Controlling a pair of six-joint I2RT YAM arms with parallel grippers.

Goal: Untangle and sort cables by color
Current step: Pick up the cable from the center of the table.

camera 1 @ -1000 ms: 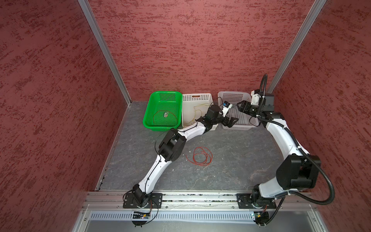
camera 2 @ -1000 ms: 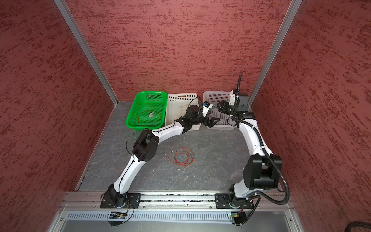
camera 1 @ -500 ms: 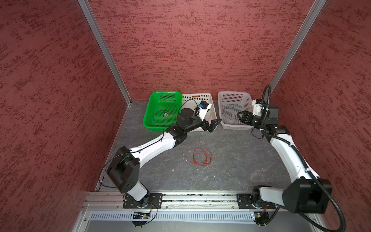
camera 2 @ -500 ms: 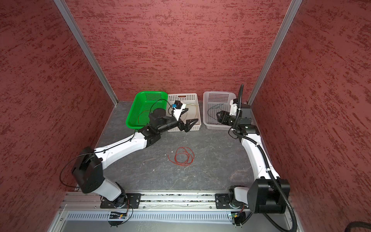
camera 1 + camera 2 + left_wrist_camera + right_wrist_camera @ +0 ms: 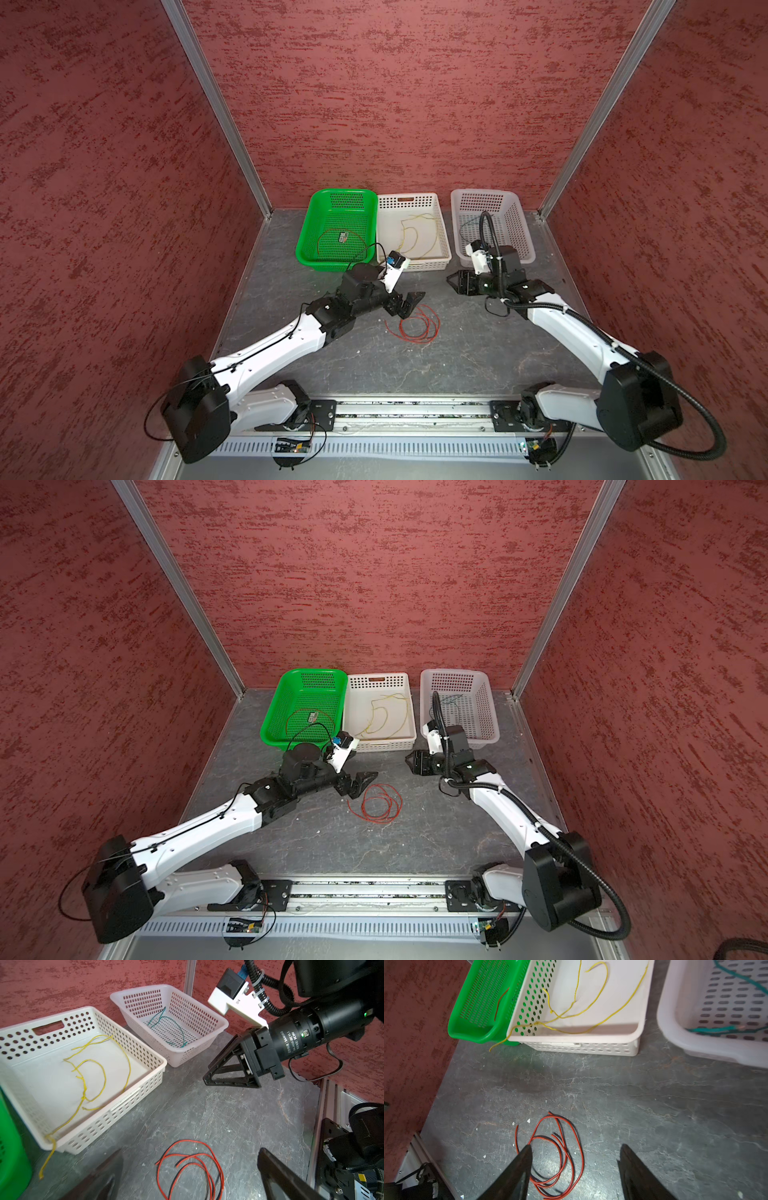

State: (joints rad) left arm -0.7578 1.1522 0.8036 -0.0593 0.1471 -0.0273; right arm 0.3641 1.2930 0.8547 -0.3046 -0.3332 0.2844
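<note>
Both arms have pulled back from the baskets. The left claw (image 5: 406,303) has come nearer, high above the middle of the grey slate-look desk (image 5: 374,365), and the right claw (image 5: 452,281) has backed off the right-hand basket.

Along the far wall:
- On the left, the green perforated plastic basket (image 5: 340,192) holds one looped red cable (image 5: 338,231).
- In the middle, the white hole-punched basket (image 5: 409,195) holds the thin yellow cables (image 5: 129,1066), with one end drooping over its near-left corner.
- On the right, the pale slotted basket (image 5: 482,192) holds the blue-green cable (image 5: 714,1029).

The loose coil of thin red cable (image 5: 415,328) lies on the desk, just right of and nearer than the left claw's tips. That claw is spread wide and empty. The right claw is set apart to the coil's far right, fingers parted, with nothing between them.
</note>
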